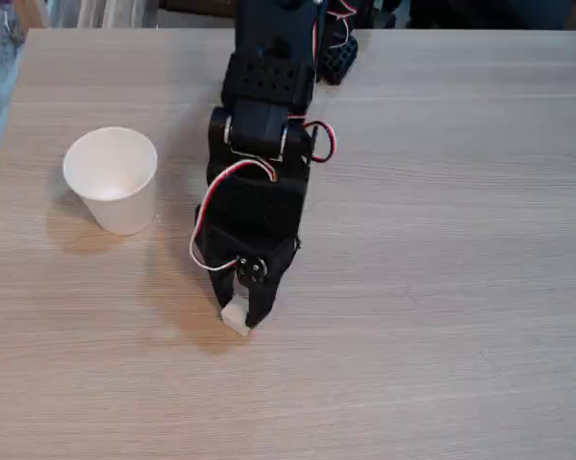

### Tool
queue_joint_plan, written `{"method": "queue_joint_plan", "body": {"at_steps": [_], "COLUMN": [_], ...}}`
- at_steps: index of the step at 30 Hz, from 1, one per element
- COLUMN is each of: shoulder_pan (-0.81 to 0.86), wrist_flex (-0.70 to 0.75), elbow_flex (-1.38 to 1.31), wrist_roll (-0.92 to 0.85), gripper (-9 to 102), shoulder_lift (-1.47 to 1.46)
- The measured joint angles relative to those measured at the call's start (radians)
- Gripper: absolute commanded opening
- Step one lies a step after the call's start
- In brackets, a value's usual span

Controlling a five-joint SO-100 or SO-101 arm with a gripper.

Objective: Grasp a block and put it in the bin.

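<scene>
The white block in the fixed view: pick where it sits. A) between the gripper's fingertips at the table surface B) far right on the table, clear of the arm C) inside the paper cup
A: the block sits between the gripper's fingertips, low at the table, right of the cup.

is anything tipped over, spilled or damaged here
Nothing stands out. The cup stands upright on the table, nothing visible inside, apart from the arm. The gripper points down at the cube, which sits between its fingers; whether it is clamped is unclear.
</scene>
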Motion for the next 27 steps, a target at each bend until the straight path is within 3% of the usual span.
{"method": "queue_joint_plan", "body": {"at_steps": [19, 27], "shoulder_pan": [-0.008, 0.080], "wrist_flex": [-0.044, -0.044], "elbow_flex": [0.087, 0.198], "wrist_roll": [-0.172, -0.281], "gripper": [6, 6], "shoulder_lift": [0.155, 0.328]}}
